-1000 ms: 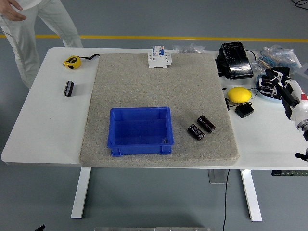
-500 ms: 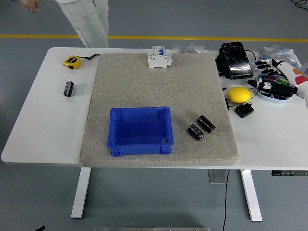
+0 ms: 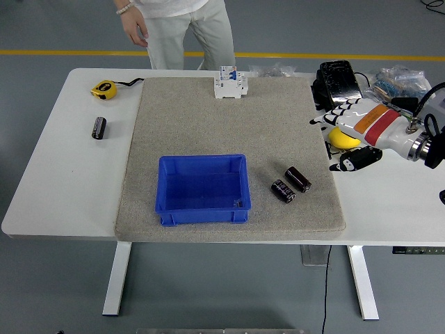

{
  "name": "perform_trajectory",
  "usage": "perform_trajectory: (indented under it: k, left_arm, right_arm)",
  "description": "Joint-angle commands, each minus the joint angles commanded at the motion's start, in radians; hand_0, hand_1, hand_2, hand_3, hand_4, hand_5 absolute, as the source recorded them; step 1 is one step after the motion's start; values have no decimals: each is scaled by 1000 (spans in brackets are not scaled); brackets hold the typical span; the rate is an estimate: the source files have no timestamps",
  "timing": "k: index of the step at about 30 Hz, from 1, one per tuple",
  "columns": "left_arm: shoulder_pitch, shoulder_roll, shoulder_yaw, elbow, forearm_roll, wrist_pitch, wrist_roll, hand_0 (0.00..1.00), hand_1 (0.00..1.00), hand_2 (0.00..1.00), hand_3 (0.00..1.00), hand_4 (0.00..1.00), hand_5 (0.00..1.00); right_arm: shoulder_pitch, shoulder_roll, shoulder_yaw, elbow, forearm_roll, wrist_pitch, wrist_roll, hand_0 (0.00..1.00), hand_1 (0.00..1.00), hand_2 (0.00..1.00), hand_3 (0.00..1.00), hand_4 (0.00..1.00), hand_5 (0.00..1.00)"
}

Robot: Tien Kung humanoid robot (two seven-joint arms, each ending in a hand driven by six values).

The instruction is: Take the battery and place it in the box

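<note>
Setting: grey floor with a yellow line is seen behind a white table [image 3: 62, 188], on which a beige mat [image 3: 208, 118] is laid.
Person: a person is seen standing at the far side, one hand [image 3: 134, 26] hanging loose and touching nothing.
Right hand: the right hand [image 3: 348, 125] is reached in over the mat's right edge, above a yellow object [image 3: 339, 139] and a black adapter [image 3: 353, 161].
Fingers: the fingers [image 3: 325, 120] are spread apart and nothing is held.
Left arm: no left arm is seen.
Batteries: two dark batteries [image 3: 290, 184] are laid side by side on the mat, below and to the left of the fingers and apart from them; a third battery [image 3: 99, 128] is laid far to their left on the bare table.
Box: the blue box [image 3: 202, 188] is seen empty, left of the paired batteries.
Step in hand: the approach is judged to be under way, with no grasp made yet.
Next move: the fingers would need to be lowered over one battery of the pair and closed across its body without the neighbour being knocked.
</note>
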State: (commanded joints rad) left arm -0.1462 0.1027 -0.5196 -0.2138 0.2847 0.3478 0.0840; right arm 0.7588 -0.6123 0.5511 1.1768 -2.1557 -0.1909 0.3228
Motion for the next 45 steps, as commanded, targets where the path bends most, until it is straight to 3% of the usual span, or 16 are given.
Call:
perform_trajectory:
  k: [3, 4, 6, 12, 21, 35, 45]
  left_arm:
    - [0, 1, -1, 0, 3, -1, 1, 706, 655, 771, 725, 735, 561]
    - [-2, 1, 0, -1, 3, -1, 1, 705, 656, 772, 725, 735, 561]
    - [-4, 2, 5, -1, -1, -1, 0, 705, 656, 772, 725, 735, 561]
    - [-10, 3, 16, -1, -17, 0, -4, 706, 654, 770, 722, 736, 558]
    - [-13, 2, 18, -1, -20, -1, -4, 706, 654, 769, 722, 738, 555]
    - [-17, 1, 21, -3, -22, -1, -4, 707, 656, 771, 723, 738, 553]
    - [-19, 1, 25, -5, -24, -1, -4, 707, 656, 772, 723, 739, 553]
  right_arm:
    - [45, 31, -82, -44, -16, -31, 18, 733, 748, 811, 876, 998, 207]
    - [62, 43, -108, -62, -31, -42, 25, 719, 734, 794, 864, 995, 145]
    - [86, 61, -153, -89, -45, -56, 34, 719, 734, 794, 864, 995, 145]
    - [133, 116, -261, -146, -55, -62, 43, 710, 718, 779, 852, 984, 123]
    - [149, 169, -307, -188, -20, -17, 30, 714, 729, 790, 866, 996, 133]
    - [185, 257, -354, -334, -11, -13, 32, 722, 735, 796, 863, 997, 117]
    - [192, 292, -380, -395, 2, -7, 35, 720, 731, 791, 857, 997, 115]
